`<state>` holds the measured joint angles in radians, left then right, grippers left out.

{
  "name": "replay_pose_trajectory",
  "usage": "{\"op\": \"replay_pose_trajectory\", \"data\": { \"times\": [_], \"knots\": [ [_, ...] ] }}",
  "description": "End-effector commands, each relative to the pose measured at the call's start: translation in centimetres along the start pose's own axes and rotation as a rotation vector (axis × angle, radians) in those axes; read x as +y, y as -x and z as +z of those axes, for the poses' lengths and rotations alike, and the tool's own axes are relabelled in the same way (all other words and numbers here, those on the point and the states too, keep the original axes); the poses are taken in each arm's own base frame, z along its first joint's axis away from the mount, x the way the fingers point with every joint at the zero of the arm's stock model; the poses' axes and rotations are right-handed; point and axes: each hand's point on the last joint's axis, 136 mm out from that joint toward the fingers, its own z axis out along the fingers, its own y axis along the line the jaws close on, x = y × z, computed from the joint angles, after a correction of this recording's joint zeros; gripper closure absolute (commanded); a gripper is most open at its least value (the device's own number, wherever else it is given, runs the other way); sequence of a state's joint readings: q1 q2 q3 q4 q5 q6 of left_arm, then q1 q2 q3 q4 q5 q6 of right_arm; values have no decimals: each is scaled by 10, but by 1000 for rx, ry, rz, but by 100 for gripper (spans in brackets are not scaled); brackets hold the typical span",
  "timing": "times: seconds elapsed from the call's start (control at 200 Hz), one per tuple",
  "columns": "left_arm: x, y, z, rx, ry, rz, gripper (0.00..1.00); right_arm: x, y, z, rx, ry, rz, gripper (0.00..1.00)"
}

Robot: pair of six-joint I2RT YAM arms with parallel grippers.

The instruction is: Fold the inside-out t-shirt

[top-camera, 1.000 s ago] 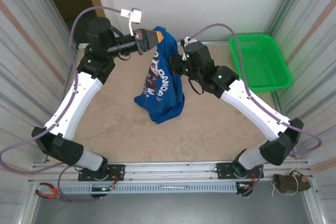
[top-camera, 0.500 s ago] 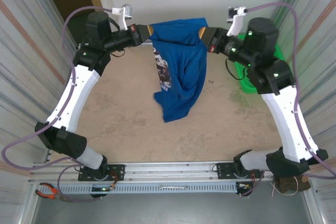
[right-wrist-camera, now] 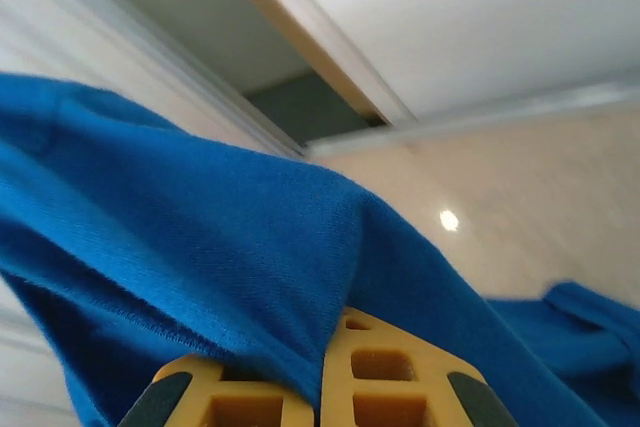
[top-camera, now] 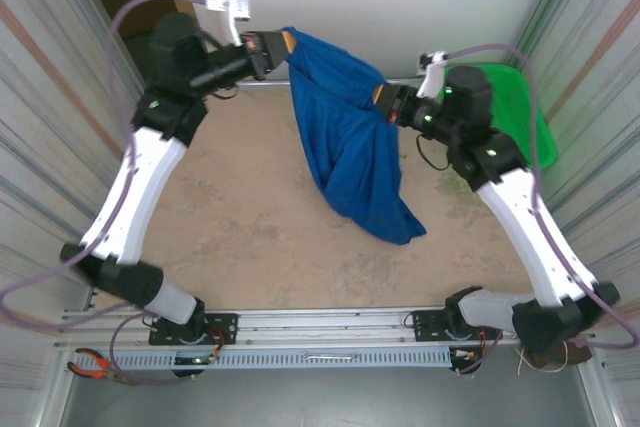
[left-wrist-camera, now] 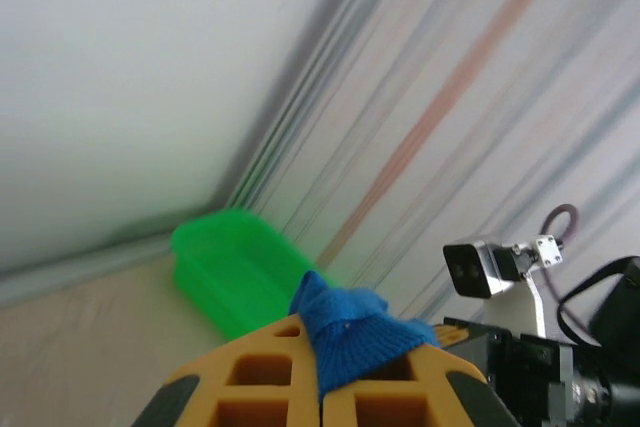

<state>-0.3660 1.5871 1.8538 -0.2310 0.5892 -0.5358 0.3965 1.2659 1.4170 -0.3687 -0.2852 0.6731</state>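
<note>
I've got the t-shirt (top-camera: 355,152) strung between both arms over the worktop's (top-camera: 230,207) far edge. The left gripper (top-camera: 275,44) pinches the higher corner and the right gripper (top-camera: 383,100) clamps cloth lower down, so the long axis droops toward near-right.

Green basket (top-camera: 537,132), far right

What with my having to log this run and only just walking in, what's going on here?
Two robot arms are holding a blue t-shirt up in the air between them. The left arm's fingers are shut on a tuft of fabric high near the back wall. The right arm's fingers are shut on another part, lower and further right. The shirt hangs in a loose drape over the table, with no fold made yet. A green basket sits at the far right.
</note>
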Motion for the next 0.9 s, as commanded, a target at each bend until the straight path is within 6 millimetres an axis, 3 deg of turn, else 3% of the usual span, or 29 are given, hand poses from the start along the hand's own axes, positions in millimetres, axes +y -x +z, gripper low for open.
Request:
{"op": "replay_pose_trajectory", "data": {
  "times": [0.0, 0.035, 0.085, 0.23, 0.366, 0.506, 0.656, 0.802, 0.897],
  "knots": [
    [94, -45, 32, 119, 175, -92, 100, -23, 11, 18, -45, -32, 90, 100],
    [104, -49, 37, 135, 176, -101, 100, -22, 16, 20, -51, -24, 97, 100],
    [111, -50, 41, 144, 167, -107, 91, -19, 27, 24, -60, -9, 107, 100],
    [116, -58, 32, 142, 174, -110, 46, -6, 51, 33, -55, 55, 146, 100],
    [118, -92, 10, 119, 202, -136, 31, 4, 59, 39, -37, 99, 156, 100],
    [123, -153, -2, 113, 280, -107, 26, 7, 54, 40, -8, 132, 172, 100],
    [122, -206, 18, 172, 308, -42, 24, 9, 49, 34, 0, 147, 184, 100],
    [126, -239, 47, 229, 307, -37, 23, 13, 48, 28, -5, 165, 194, 100],
    [129, -248, 64, 232, 318, -28, 23, 15, 49, 26, -11, 172, 204, 100]
  ]
}}
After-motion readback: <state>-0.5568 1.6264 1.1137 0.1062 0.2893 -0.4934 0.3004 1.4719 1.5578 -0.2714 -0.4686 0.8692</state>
